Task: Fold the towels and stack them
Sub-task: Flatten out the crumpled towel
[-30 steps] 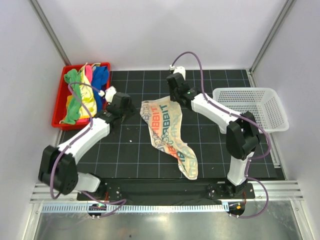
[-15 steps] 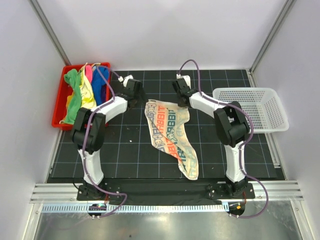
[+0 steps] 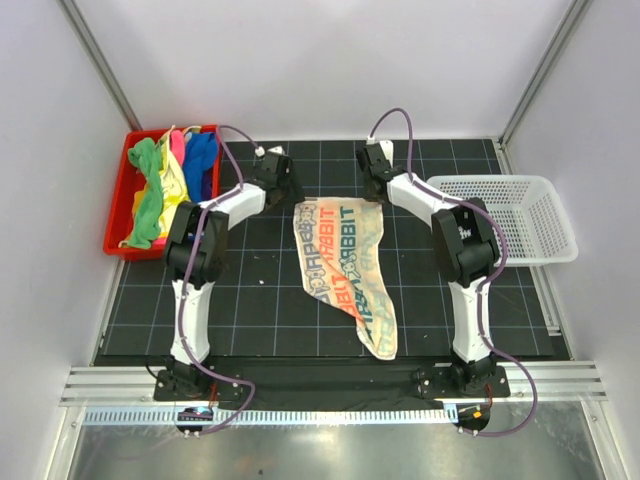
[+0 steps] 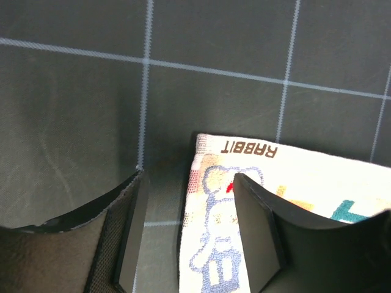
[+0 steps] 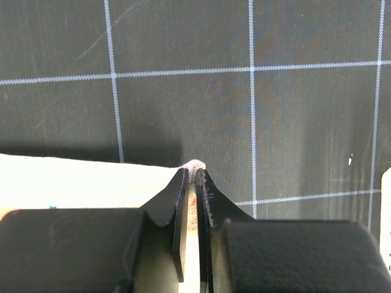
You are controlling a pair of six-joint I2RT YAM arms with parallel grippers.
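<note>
Shows the left arm reaching farther toward the back of the mat [image 3: 250, 290] and the right arm farther to the right than a second ago, with the far edge of the white towel [image 3: 345, 265] drawn wider and flatter between them.

Places that towel on the middle of the mat, with its narrow end near the arm bases and its broad lettered end away from them. Puts the right gripper [image 3: 378, 188] at the far right corner, fingers [image 5: 168, 201] pressed together on a small peak of white cloth. Puts the left gripper [image 3: 284, 186] at the far left corner with jaws spread and clamped on nothing. Catches, in the left wrist view, the towel's corner lying flat between the two fingers [image 4: 259, 226], one over the printed cloth and the other over bare mat just beside the edge.

Counts one towel spread out, two grippers, one red bin [image 3: 118, 215] at the far left and one white mesh basket [image 3: 510, 215] at the far right. Counts four colours heaped in the bin: green towel [image 3: 148, 205], yellow towel [image 3: 178, 195], pink towel [image 3: 178, 148], blue towel [image 3: 202, 158].

Leaves unclear how many cloths make up that tangled heap. Hides the spread towel's far corners under the grippers in the top view, and cuts off most of the lettering in both wrist views.
</note>
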